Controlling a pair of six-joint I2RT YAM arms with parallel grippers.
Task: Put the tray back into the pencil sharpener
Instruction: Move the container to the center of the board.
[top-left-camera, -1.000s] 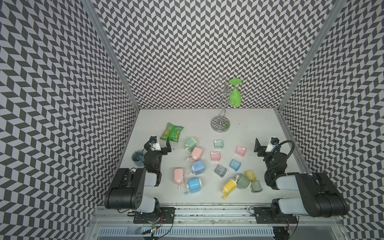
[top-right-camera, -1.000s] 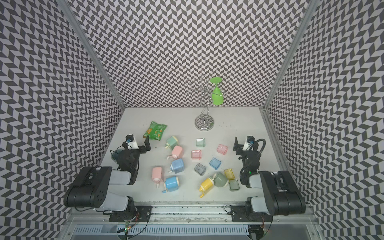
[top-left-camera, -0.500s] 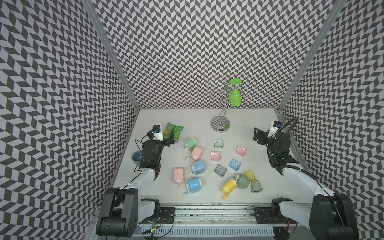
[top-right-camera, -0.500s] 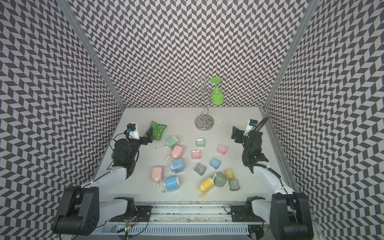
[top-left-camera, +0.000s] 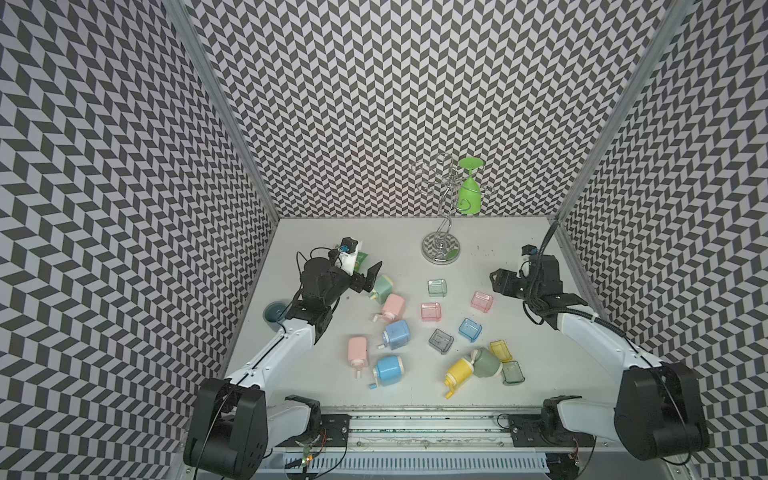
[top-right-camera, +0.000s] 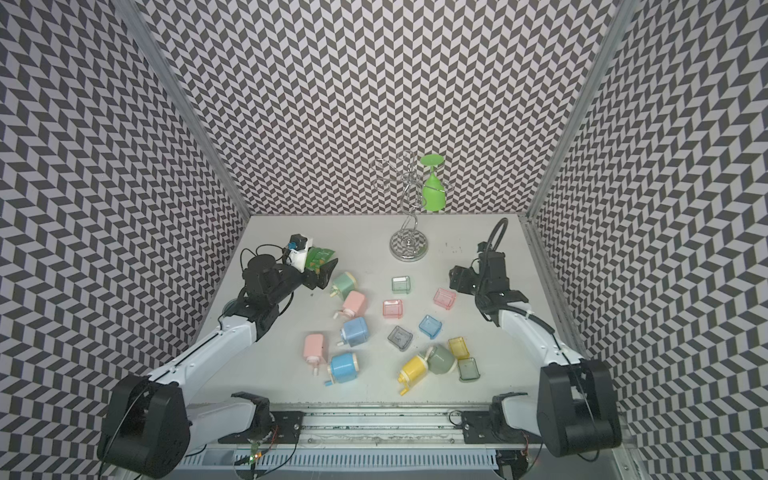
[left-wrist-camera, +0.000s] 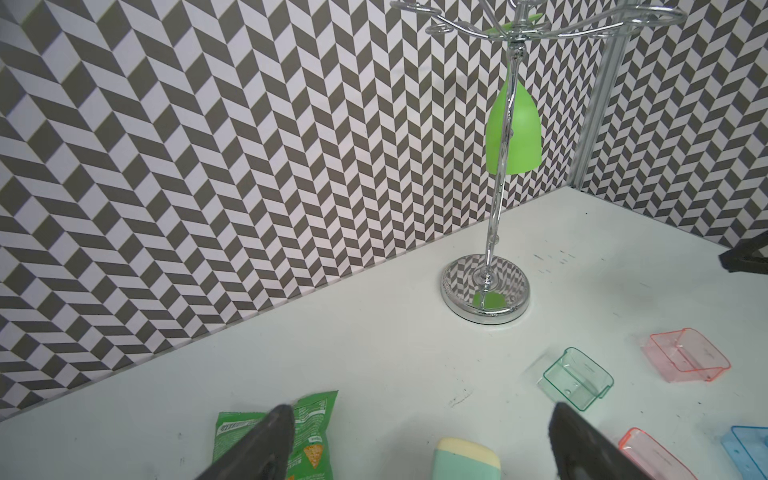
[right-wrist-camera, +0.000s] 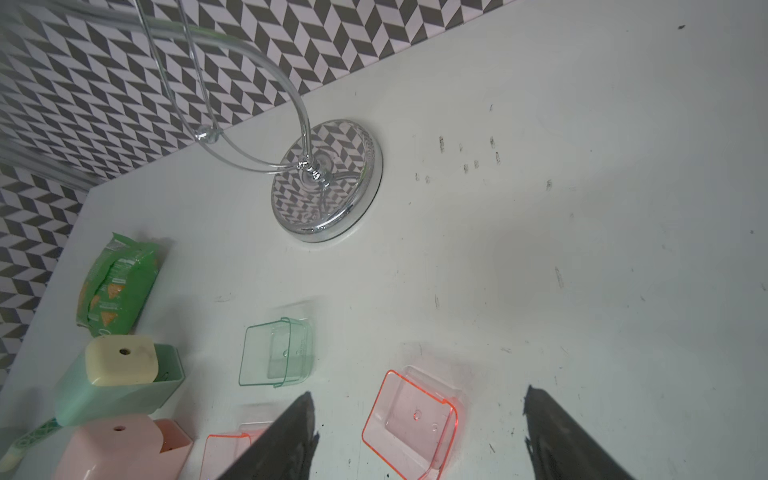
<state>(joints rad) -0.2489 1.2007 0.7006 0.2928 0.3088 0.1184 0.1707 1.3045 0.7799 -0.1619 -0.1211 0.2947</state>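
A white table (top-left-camera: 498, 249) is seen beneath both arms, with a chrome stand (top-left-camera: 441, 249) set beyond and between the two grippers. The left gripper (top-left-camera: 368, 277) is held with its fingers spread wide and nothing between them; a green pencil sharpener (top-left-camera: 381, 286) lies on its side just ahead of those fingertips, its cream end showing in the gap in the left wrist view (left-wrist-camera: 465, 459), and a green snack bag (left-wrist-camera: 316, 432) is partly covered by one finger. The right gripper (top-left-camera: 496, 280) is likewise spread open and empty. A pink tray (top-left-camera: 482, 300) rests on the table just beside its tips, framed between the fingers in the right wrist view (right-wrist-camera: 409, 424), with no contact seen. A green tray (top-left-camera: 437, 287) lies farther ahead of that gripper, between the two grippers.
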